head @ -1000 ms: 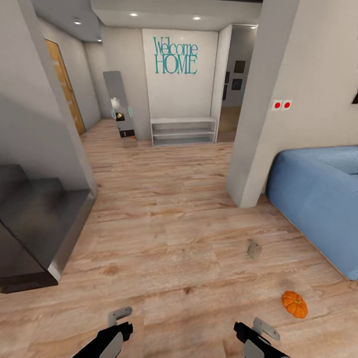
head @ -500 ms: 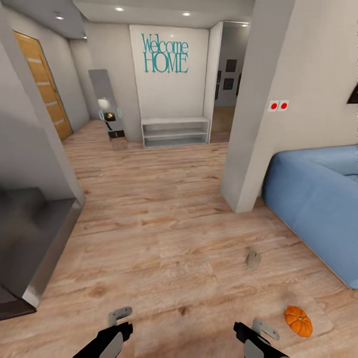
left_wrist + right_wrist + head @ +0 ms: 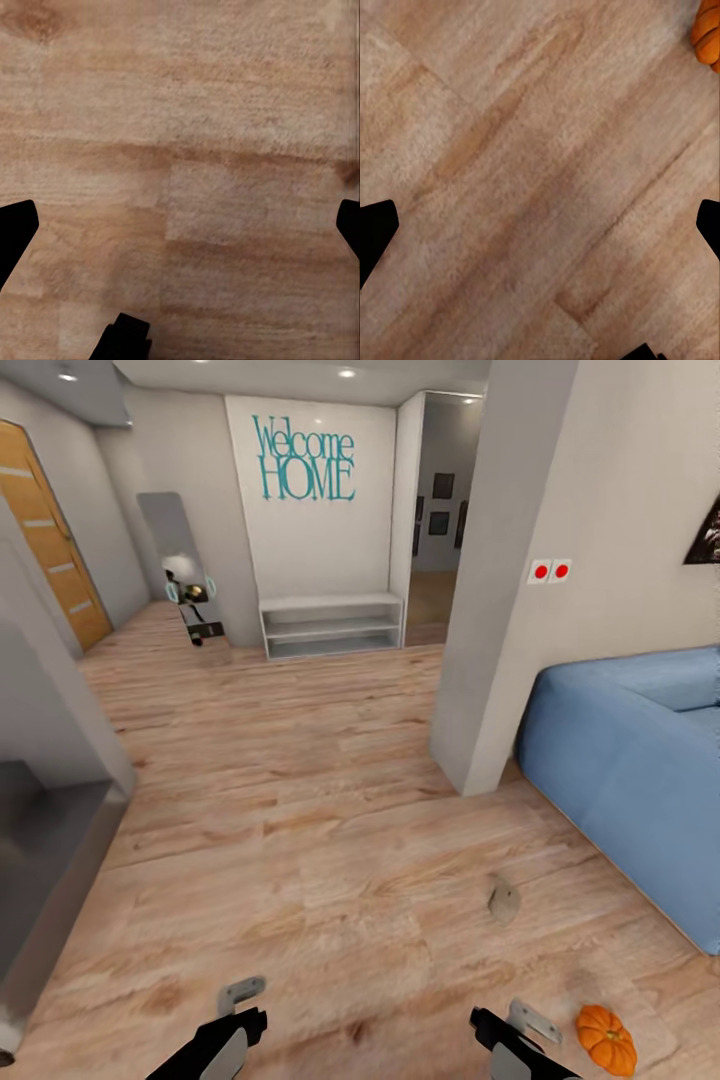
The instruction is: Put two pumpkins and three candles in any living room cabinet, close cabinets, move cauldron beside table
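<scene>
- The left gripper (image 3: 243, 1000) hangs low over the wooden floor (image 3: 300, 810), pointing down; in the left wrist view its dark fingertips (image 3: 15, 229) sit at opposite edges with bare planks between, so the jaws stand wide apart and hold nothing.
- The right gripper (image 3: 515, 1020) is held level with it, also pointing down, its fingertips (image 3: 375, 225) spread wide over bare floor, holding nothing.
- An orange pumpkin (image 3: 606, 1039) lies on the floor just to the right of the right gripper; its edge shows in the right wrist view (image 3: 708, 34).
- A small grey object (image 3: 503, 900) lies on the floor ahead of the right gripper; I cannot tell what it is.
- A blue sofa (image 3: 620, 760) stands further ahead and to the right.
- The white open shelving (image 3: 332, 625) stands far ahead under the "Welcome HOME" lettering (image 3: 303, 458), with nothing discernible on its shelves.
</scene>
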